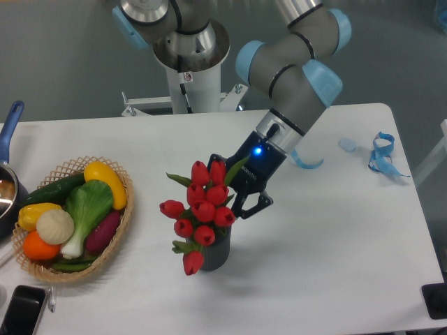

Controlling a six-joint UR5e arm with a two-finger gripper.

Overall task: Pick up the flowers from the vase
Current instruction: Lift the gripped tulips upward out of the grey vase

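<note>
The flowers [201, 209], a bunch of red tulip buds with green leaves, lean to the left above the vase [219, 254], a small dark ribbed cylinder near the table's middle front. Their stem ends still reach into the vase mouth. My gripper [236, 187] comes in from the upper right and is shut on the flowers at stem height, just right of the buds. Its black fingers [255, 204] straddle the bunch, and the fingertips are hidden behind the buds and leaves.
A wicker basket [116, 230] of toy vegetables sits at the left. A pot with a blue handle [8, 129] is at the left edge, a black phone [22, 310] lies front left, and a blue ribbon [382, 155] and a small blue cap [347, 144] lie at the right.
</note>
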